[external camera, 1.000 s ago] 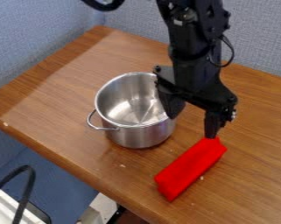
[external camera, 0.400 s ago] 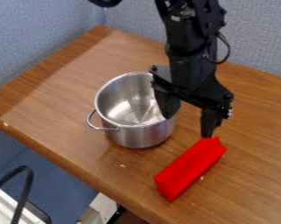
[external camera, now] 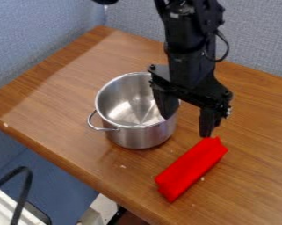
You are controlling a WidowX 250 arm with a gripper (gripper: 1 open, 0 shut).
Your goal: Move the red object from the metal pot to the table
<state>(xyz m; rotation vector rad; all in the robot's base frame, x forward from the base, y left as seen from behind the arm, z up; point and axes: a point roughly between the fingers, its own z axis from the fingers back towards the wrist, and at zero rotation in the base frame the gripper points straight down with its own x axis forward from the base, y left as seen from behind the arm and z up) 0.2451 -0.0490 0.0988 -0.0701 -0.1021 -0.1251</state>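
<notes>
Now the block (external camera: 190, 170) lies on the table (external camera: 61, 83), just below the pincer (external camera: 186, 115). The pincer is spread wide and holds nothing, with the empty pot (external camera: 133, 110) beside it, so the job looks done.

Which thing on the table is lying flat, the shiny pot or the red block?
The red block lies flat on the table near its front edge. The metal pot stands upright, mouth up.

The red object (external camera: 190, 169) — a plain bright red oblong block — is seen lying flat on the brown wood-grain desk (external camera: 61, 88), near its front edge and angled diagonally. The metal pot (external camera: 133, 110) — round, shiny, upright — stands just beside it, apart, nothing seen inside.
</notes>
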